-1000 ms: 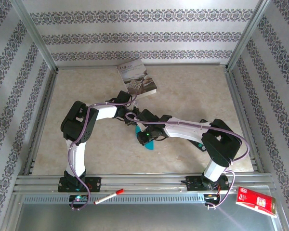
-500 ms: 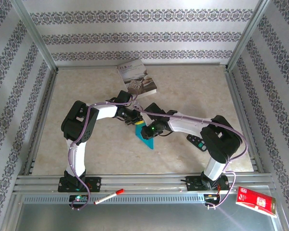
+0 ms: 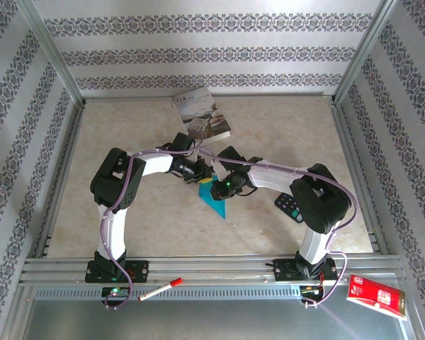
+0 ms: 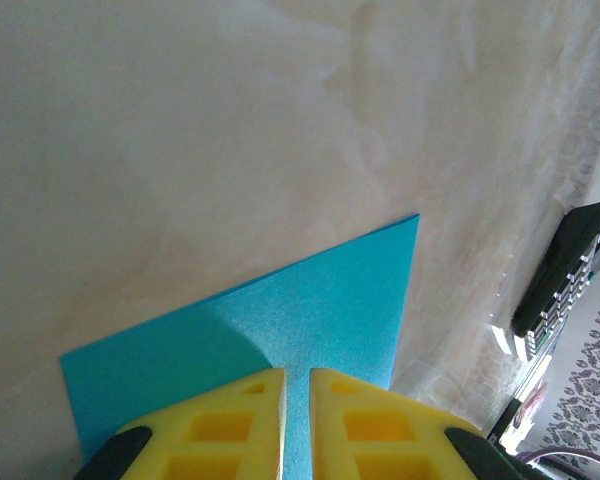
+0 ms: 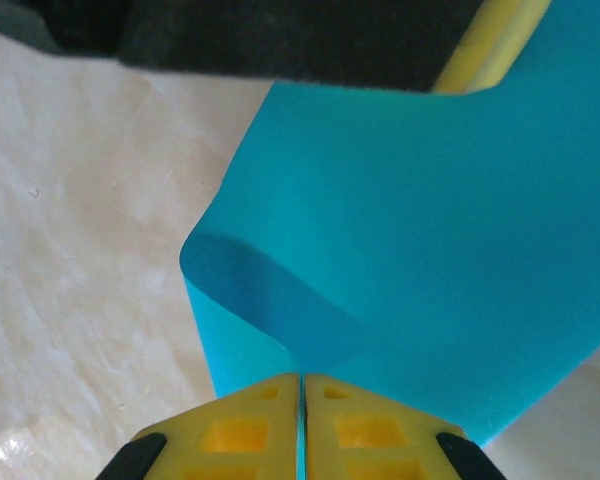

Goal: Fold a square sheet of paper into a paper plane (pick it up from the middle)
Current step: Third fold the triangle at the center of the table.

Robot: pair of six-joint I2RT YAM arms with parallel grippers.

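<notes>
- Sheet [image 5: 430, 250]: thin matte teal paper, one fold curling over.
- Your left gripper [image 4: 297, 375] and right gripper [image 5: 301, 380] both pinch it.
- Black remote [image 3: 289, 207] lies near you.

The right gripper [image 3: 214, 187] has swung away from the near side, now just beside the left gripper [image 3: 200, 175]. More of the square sheet of paper [image 3: 218, 206] shows below it, and the black remote [image 3: 289, 207], half covered before, lies clear of the forearm [image 3: 269, 177].
</notes>
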